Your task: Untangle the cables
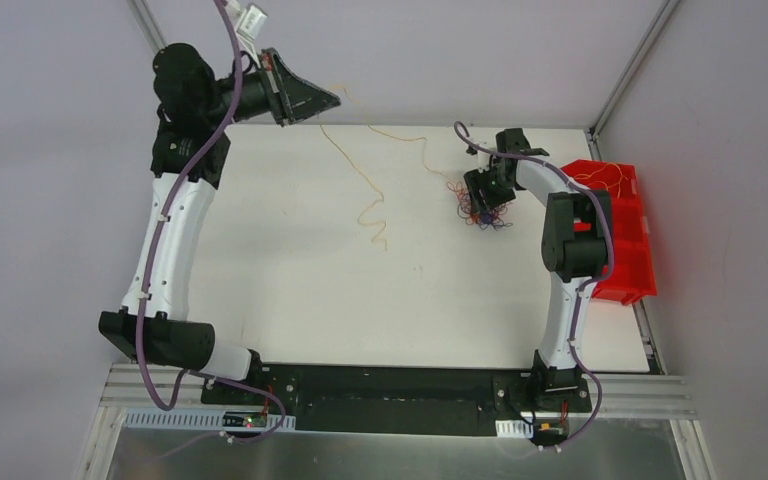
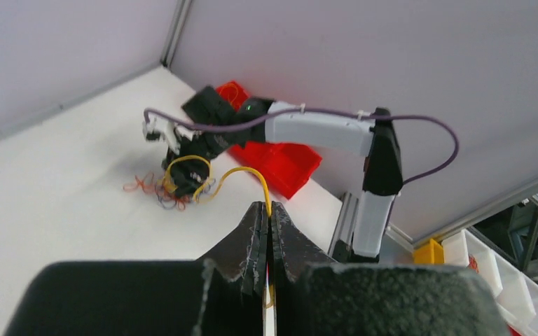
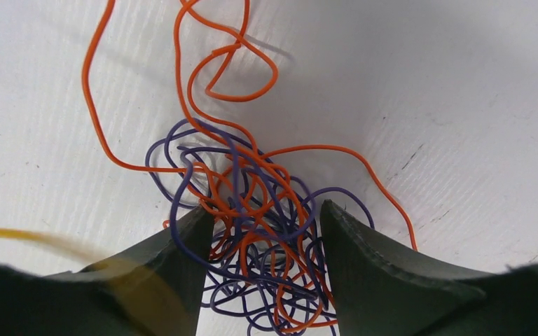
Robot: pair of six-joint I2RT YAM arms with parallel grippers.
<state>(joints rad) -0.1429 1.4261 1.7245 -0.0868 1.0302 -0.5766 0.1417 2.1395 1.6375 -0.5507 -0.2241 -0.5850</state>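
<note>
I see a white table point(image 1: 290, 280) whose top is scuffed with faint marks. A yellow cable point(image 1: 372, 215) hangs from my closed left gripper over it, and to the right a tangle point(image 1: 495, 222) of orange and purple cables sits near the far right corner. A red bin point(image 1: 625, 270) stands at the right edge; I cannot tell whether it rests on the table or beside it.

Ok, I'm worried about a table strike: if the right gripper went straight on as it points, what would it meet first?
The tangle of orange and purple cables, lying between the open fingers of the right gripper; the white table looks to be directly under it.
</note>
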